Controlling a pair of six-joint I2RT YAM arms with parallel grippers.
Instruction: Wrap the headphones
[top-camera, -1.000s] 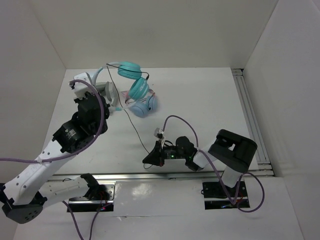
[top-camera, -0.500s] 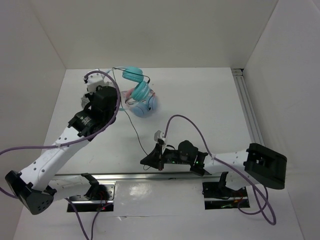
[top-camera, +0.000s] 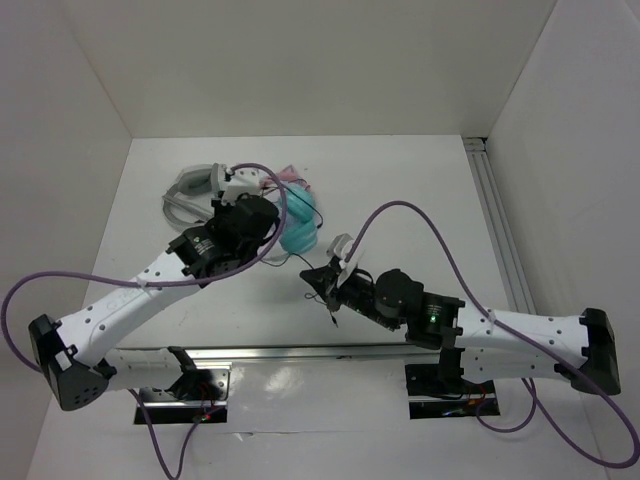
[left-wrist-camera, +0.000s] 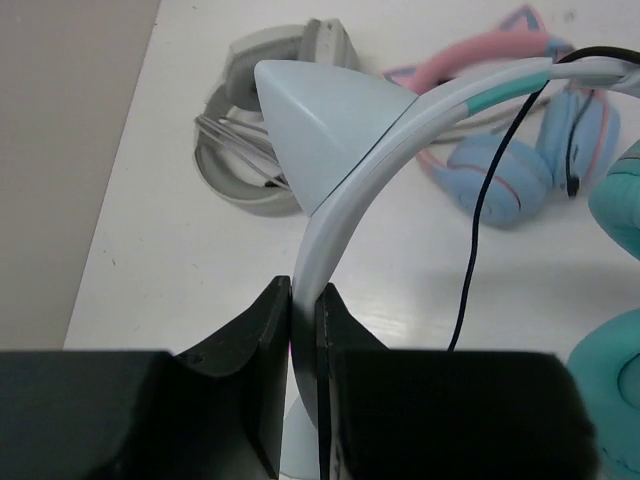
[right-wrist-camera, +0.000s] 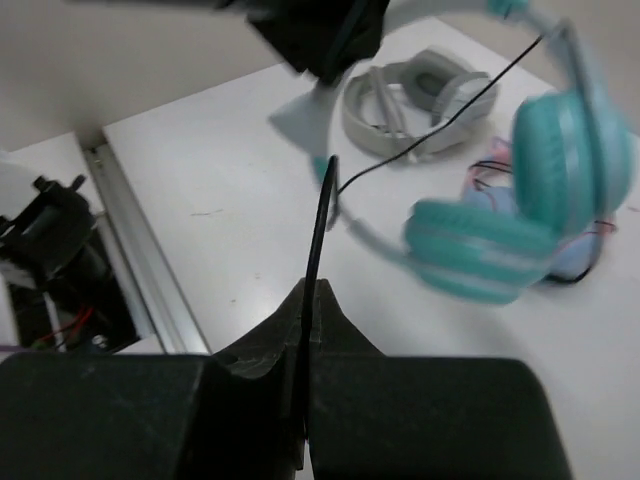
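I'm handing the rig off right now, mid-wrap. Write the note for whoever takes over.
Left gripper: shut on the pale headband of the teal headphones, holding them up off the table.
Right gripper: shut on the black cable, which runs from it up to the headphones.
Nearby: the pink-banded pair and the grey-white pair lie on the table behind; keep clear of them.
Done: both grips are set.
Left: the cable looks mostly loose. Wind it round the headband, then set the headphones down.
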